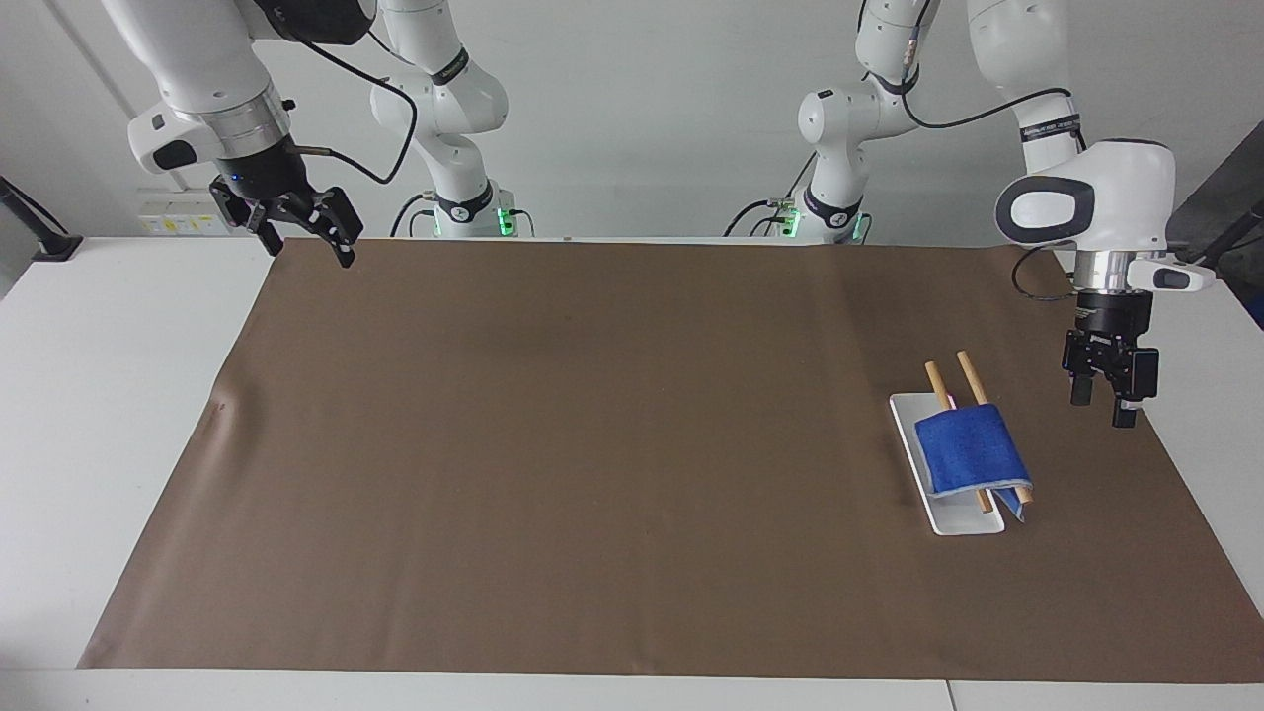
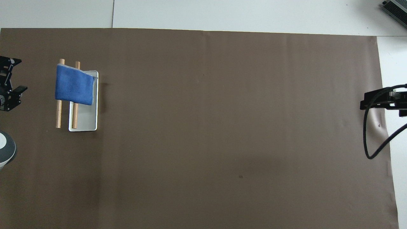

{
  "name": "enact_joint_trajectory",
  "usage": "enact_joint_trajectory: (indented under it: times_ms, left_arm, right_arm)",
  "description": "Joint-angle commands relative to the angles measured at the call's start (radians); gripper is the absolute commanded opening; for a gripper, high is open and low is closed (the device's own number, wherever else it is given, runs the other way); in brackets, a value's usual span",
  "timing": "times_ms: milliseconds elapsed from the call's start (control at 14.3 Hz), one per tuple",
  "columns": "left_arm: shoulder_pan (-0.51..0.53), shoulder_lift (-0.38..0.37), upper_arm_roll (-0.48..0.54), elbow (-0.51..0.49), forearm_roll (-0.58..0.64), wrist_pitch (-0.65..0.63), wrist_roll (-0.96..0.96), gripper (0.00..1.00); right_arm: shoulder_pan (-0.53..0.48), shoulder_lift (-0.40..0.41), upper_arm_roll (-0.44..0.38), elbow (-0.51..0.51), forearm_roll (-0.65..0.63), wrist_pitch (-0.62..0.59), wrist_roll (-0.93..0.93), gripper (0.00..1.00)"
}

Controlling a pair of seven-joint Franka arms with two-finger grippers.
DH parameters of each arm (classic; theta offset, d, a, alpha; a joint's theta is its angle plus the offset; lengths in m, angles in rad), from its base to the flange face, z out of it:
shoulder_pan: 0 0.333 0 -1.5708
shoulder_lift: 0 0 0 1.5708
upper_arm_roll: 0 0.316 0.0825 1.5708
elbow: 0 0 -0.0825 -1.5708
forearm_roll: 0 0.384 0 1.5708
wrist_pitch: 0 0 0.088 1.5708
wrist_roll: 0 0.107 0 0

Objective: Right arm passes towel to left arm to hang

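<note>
The bright blue towel [image 1: 970, 448] [image 2: 75, 84] hangs draped over two wooden rods [image 1: 973, 377] [image 2: 58, 115] that lie above a white tray-like base [image 1: 963, 520] [image 2: 84, 121], at the left arm's end of the table. One corner of the towel droops off the rods' end farthest from the robots. My left gripper [image 1: 1101, 410] [image 2: 19, 75] is open and empty. It hangs low over the brown mat beside the rods, apart from the towel. My right gripper [image 1: 308, 257] [image 2: 365, 101] is open and empty, and waits raised over the mat's corner at the right arm's end.
A brown mat [image 1: 592, 444] [image 2: 222, 127] covers most of the white table. A black cable [image 2: 369, 140] loops down from the right wrist. The arm bases stand at the table's edge nearest the robots.
</note>
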Motion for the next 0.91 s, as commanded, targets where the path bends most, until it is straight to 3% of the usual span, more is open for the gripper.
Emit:
enact_joint_trajectory:
  times_ms: [0,70,279,558,837]
  left_arm:
    - [-0.058,-0.039,0.011,0.035,0.071,-0.144,0.09,1.0]
    - [-0.072,-0.039,0.009,0.067,0.166,-0.211,0.098,1.0]
    - [-0.136,-0.013,0.005,0.248,0.545,-0.576,0.124,1.0]
    - [-0.196,0.01,0.006,0.38,0.633,-0.762,0.369,1.0]
    - [-0.198,0.065,0.005,0.602,0.662,-1.033,0.538,1.0]
  right_arm:
    - [-0.008,-0.004,0.004,0.005,0.002,-0.005,-0.026,1.0]
    - [-0.006,-0.009,0.004,-0.006,0.002,-0.002,-0.021,1.0]
    - [-0.001,-0.026,0.006,-0.04,-0.012,0.021,-0.024,1.0]
    - [-0.003,-0.026,0.006,-0.038,-0.01,0.031,-0.02,1.0]
    - [-0.006,-0.026,0.006,-0.04,-0.002,0.028,-0.02,1.0]
